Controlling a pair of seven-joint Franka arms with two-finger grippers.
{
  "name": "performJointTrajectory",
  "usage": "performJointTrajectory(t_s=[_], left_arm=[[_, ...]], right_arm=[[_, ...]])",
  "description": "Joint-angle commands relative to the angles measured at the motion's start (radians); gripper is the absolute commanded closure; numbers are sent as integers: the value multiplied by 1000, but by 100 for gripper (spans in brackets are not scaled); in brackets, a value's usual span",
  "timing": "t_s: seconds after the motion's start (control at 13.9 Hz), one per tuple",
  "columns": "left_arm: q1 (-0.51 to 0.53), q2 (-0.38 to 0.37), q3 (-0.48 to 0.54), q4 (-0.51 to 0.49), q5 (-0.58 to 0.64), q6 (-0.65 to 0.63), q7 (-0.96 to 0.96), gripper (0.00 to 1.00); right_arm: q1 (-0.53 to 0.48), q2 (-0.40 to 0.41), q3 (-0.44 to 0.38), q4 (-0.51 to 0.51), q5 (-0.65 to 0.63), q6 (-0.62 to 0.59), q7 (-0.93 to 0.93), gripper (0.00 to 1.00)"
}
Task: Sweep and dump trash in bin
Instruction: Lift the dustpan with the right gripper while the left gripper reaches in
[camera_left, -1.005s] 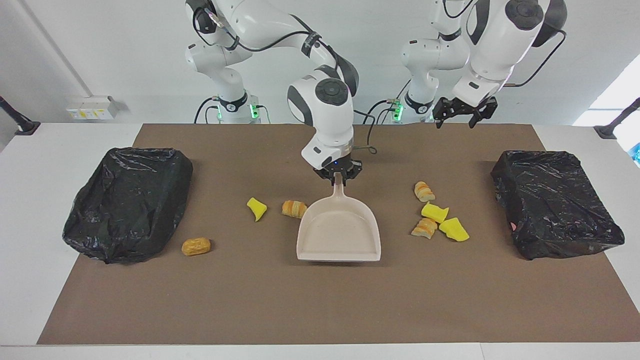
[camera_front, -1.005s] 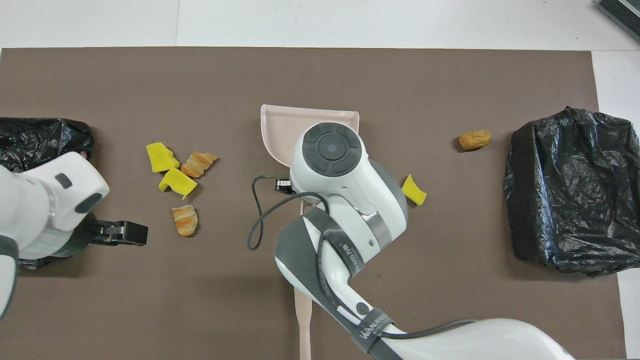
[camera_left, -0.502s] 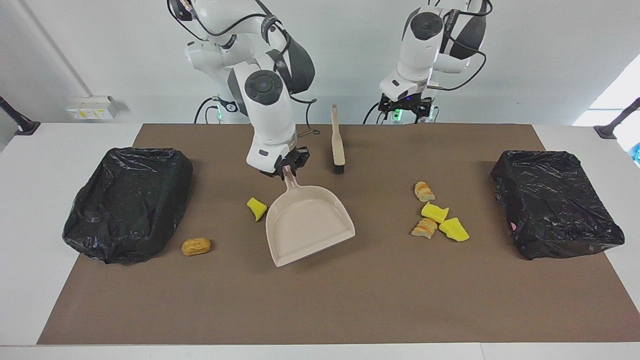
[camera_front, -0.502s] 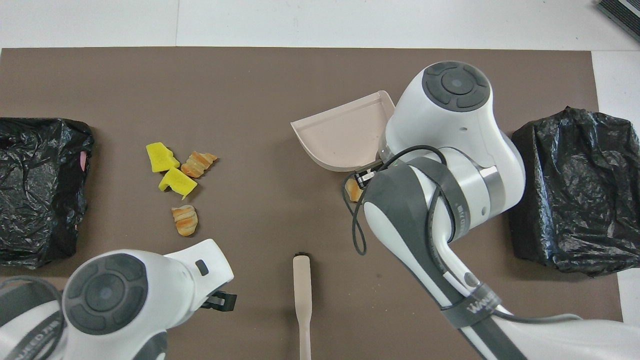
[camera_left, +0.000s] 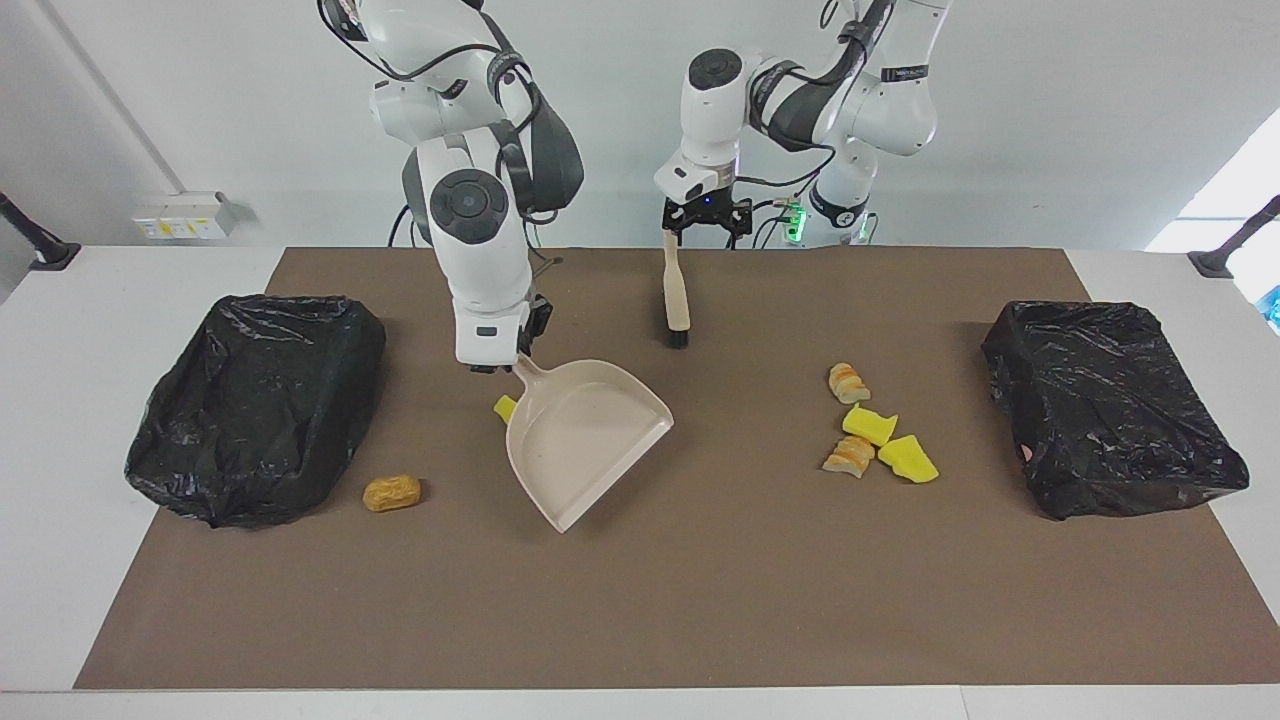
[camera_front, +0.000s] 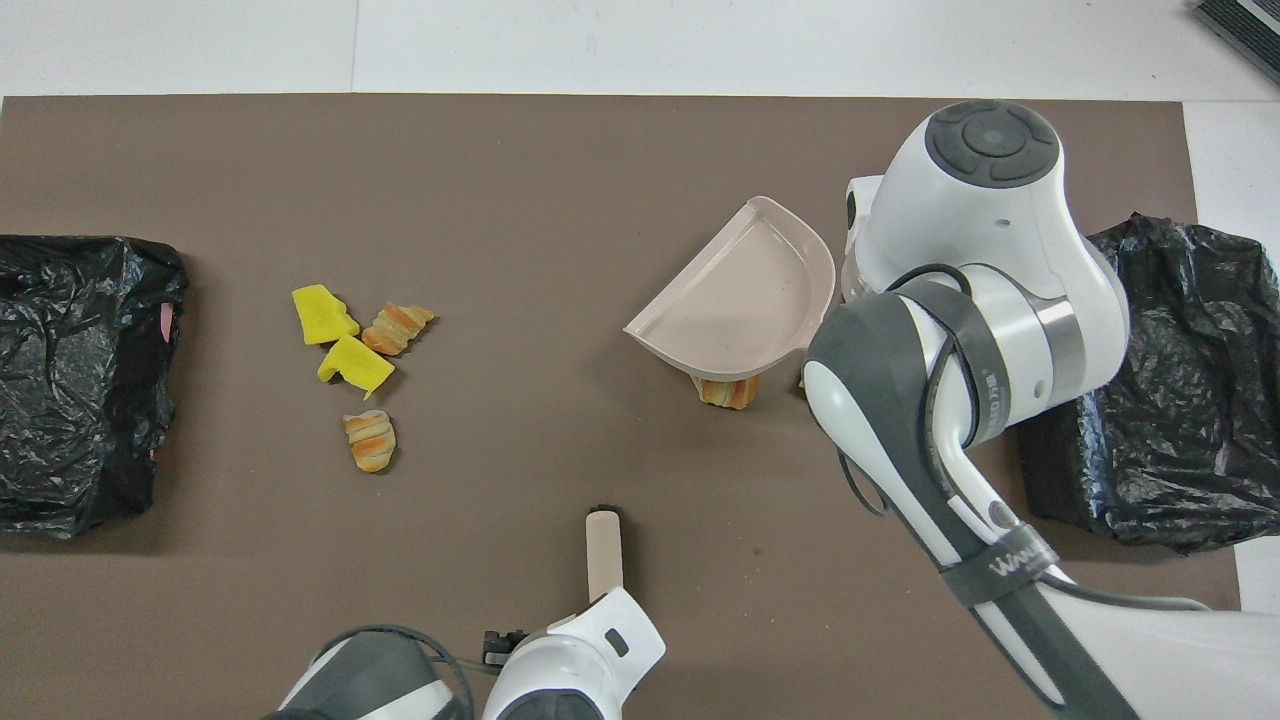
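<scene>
Seven scraps of trash lie on the brown-matted worktop (camera_left: 700, 600): four clustered (camera_left: 875, 430) toward our left arm's end, a bun (camera_left: 392, 492), and two by the beige plastic dustpan (camera_left: 585, 435). Our right pincer (camera_left: 497, 365) clamps its handle, angling the mouth to receive sweepings. Our left pincer (camera_left: 700, 222), spread wide, hovers over the brush (camera_left: 676, 290), apparently to grasp it.

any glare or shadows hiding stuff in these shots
Facing view: daylight washes out the wall's corner; glossy highlights on both black bin bags; the dustpan casts a soft shadow. Overhead view: even light, but the right arm covers the golden bun.
</scene>
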Motion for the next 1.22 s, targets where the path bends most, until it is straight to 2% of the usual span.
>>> performJointTrajectory(t_s=[0.0,0.22,0.36,0.5,0.57,0.65,0.72,1.15], left_arm=[[-70,81,22,-10,-7,97,-54,0],[-75,75,21,-29,-7,104,-48,0],[-131,73,22,-42,-7,105,-57,0],[-142,70,22,-45,-7,101,-60,1],[-134,73,24,-42,-7,97,-57,28],[-131,73,24,-41,-7,85,-52,70],[-130,73,25,-35,-7,64,-42,100],[-76,58,35,33,-5,-109,23,100]], right_arm=[[-6,-43,14,-50,-64,8,-186,100],[-9,-60,14,-79,-104,14,-353,100],[-9,-73,15,-102,-120,13,-413,100],[-7,-86,15,-125,-130,14,-487,100],[-7,-89,14,-126,-138,14,-515,100],[-10,-92,15,-136,-140,14,-518,100],[-12,-104,15,-155,-140,14,-519,100],[-13,-109,15,-168,-140,20,-538,100]])
